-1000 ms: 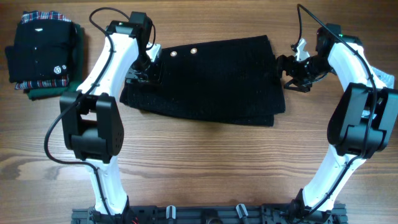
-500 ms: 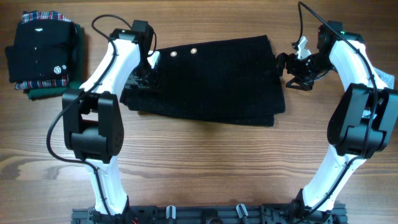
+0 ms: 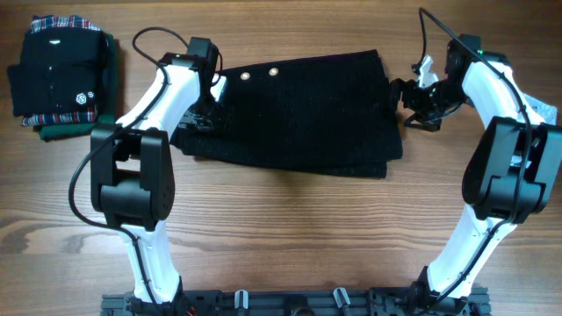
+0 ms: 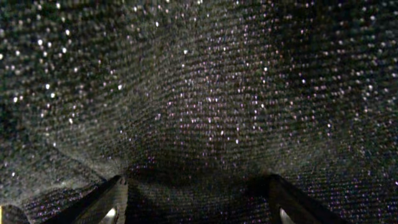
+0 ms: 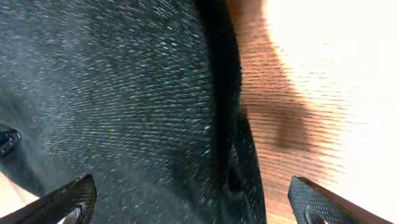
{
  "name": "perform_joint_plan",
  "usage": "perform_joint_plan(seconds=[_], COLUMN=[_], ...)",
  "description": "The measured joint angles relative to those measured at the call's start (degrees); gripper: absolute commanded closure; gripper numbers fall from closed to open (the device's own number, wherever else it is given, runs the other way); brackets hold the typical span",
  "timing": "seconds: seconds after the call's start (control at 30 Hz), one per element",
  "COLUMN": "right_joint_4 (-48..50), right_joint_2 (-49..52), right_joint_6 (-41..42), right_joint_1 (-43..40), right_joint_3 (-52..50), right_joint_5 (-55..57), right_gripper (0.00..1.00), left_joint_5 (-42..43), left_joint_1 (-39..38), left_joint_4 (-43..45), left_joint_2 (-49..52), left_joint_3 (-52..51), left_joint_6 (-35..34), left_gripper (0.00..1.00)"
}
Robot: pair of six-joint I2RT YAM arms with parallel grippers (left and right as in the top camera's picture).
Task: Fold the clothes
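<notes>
Overhead view: I am looking down on the black fuzzy garment [image 3: 299,110], which is lying flat as a doubled-over rectangle between my two grippers.
Left gripper [image 3: 204,110]: I am holding it at the garment's left end with the jaws standing apart. In the left wrist view the knit is filling everything ahead of my fingers [image 4: 112,200], and nothing is being pinched between them.
Right gripper [image 3: 411,95]: I am holding it spread wide at the garment's right end. In the right wrist view the folded edge is running between my fingers [image 5: 69,199], with bare table [image 5: 261,81] on the outer side, and I am gripping nothing.
Buttons [image 3: 274,71]: two pale ones are showing on the far edge, nearer my left gripper than my right.
Done so far: I am judging at least one fold as made, since a second layer is peeking out along the near edge below both grippers.
Left to do: I am judging the piece as too wide yet; it is likely needing another fold, end over end, from one gripper toward the other.
Folded pile [image 3: 61,75]: it is sitting well out beyond my left gripper, apart from the garment.
</notes>
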Motion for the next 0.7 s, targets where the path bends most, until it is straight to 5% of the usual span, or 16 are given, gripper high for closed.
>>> perform_joint_plan(seconds=[0.63, 0.7], right_joint_4=[17.9, 20.4], right_joint_2=[-2.3, -1.9], right_joint_6=[6.6, 8.4], right_joint_1=[5.4, 8.5], right_joint_3=[-12.3, -12.4], right_joint_5=[-12.7, -13.5], right_gripper=[0.01, 0.10], left_joint_5=[-0.4, -0.4], left_joint_1=[0.0, 0.0], left_joint_4=[3.8, 3.8], left_joint_2=[-1.4, -1.4], left_joint_3=[-3.2, -3.2], left_joint_6=[-1.1, -1.3], left_gripper=[0.27, 0.27])
